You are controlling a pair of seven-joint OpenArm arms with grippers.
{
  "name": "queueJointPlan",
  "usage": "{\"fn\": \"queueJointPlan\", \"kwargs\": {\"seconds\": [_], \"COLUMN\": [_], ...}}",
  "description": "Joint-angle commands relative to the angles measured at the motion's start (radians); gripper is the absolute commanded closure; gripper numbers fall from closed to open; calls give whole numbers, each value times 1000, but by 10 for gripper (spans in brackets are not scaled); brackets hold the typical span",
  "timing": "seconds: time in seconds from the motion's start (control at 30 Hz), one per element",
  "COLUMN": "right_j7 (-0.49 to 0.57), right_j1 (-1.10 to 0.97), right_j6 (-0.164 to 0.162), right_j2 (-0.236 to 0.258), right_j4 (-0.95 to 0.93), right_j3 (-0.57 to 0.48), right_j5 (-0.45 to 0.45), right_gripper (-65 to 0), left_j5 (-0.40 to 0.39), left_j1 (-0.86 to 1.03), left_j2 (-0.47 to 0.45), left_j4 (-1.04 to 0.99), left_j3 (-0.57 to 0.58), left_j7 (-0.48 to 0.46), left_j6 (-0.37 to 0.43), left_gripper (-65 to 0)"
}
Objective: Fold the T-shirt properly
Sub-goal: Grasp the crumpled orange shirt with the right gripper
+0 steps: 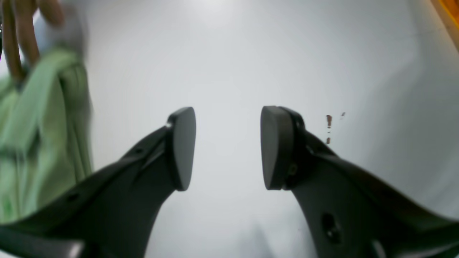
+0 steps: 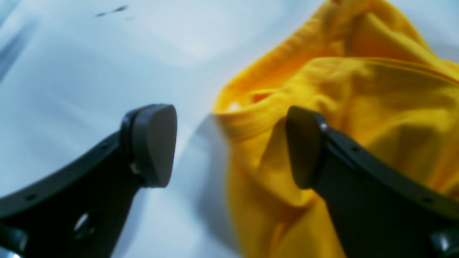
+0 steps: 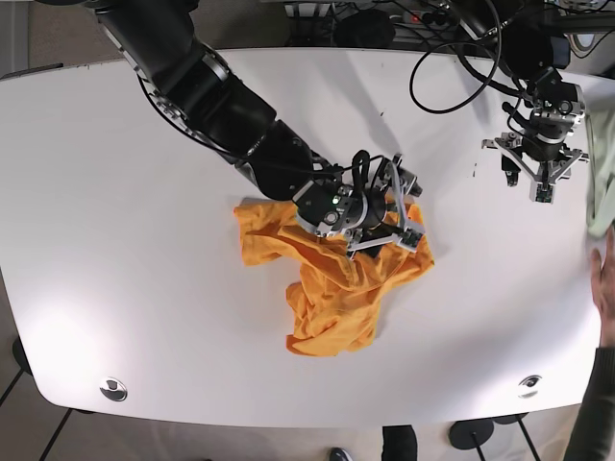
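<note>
Your yellow T-shirt lies crumpled near the middle of the white surface, bunched into a heap with one lobe spread toward the base view's left and a longer fold trailing toward the near edge. Nothing is flattened yet, so I judge the fold proper has not begun; you first need to spread the cloth.

Your right tool hangs over the heap's upper edge with its jaws wide apart and nothing between them. In the right wrist view one pad sits above bare surface and the other above the yellow fabric, straddling a ribbed hem that looks like the collar. That placement suits a pinch on the edge, probably to lift and shake the shirt open.

Your left tool waits well apart, over bare surface by the far right side of the base view, jaws only partly open and empty. It seems parked clear so the cloth can be handled first.

A green garment hangs at the surface's margin, with a person's hand nearby; keep the left arm away from both.
</note>
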Motion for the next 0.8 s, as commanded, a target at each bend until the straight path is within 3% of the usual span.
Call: {"fn": "queueJointPlan", "kwargs": {"seconds": [0.03, 0.17, 0.2, 0.27, 0.33, 0.37, 0.4, 0.67, 0.8], "right_j7": [75, 168, 176, 178, 172, 158, 127, -157, -212], "right_j1": [29, -12, -28, -41, -60, -69, -78, -55, 92], "right_j6": [-4, -4, -4, -4, -4, -7, -15, -6, 54], "right_j2": [-5, -11, -11, -9, -5, -5, -3, 37, 37], "right_j4": [-50, -145, -147, -124, -72, -32, 20, 646, 771], "right_j3": [6, 13, 13, 15, 17, 38, 73, 334, 488], "right_j5": [-22, -214, -229, -226, -226, -233, -237, -230, -230], "right_gripper": [-445, -441, -412, -268, -49, -6, -44, -19, -19], "left_j5": [-12, -12, -12, -12, -12, -12, -12, -12, -12], "left_j1": [-7, -10, -12, -13, -13, -15, -15, -5, 8], "left_j2": [-9, -9, -12, -12, -12, -11, -8, -5, 14], "left_j4": [22, 22, 22, 19, 18, 18, 18, 25, 85], "left_j3": [-5, -5, -4, -2, -1, 1, 1, 54, 107], "left_j7": [-19, -19, -19, -19, -19, -19, -19, -16, -16], "left_j6": [2, 2, 2, 2, 2, 2, 2, 2, 2], "left_gripper": [-261, -261, -261, -261, -261, -261, -261, -261, -261]}}
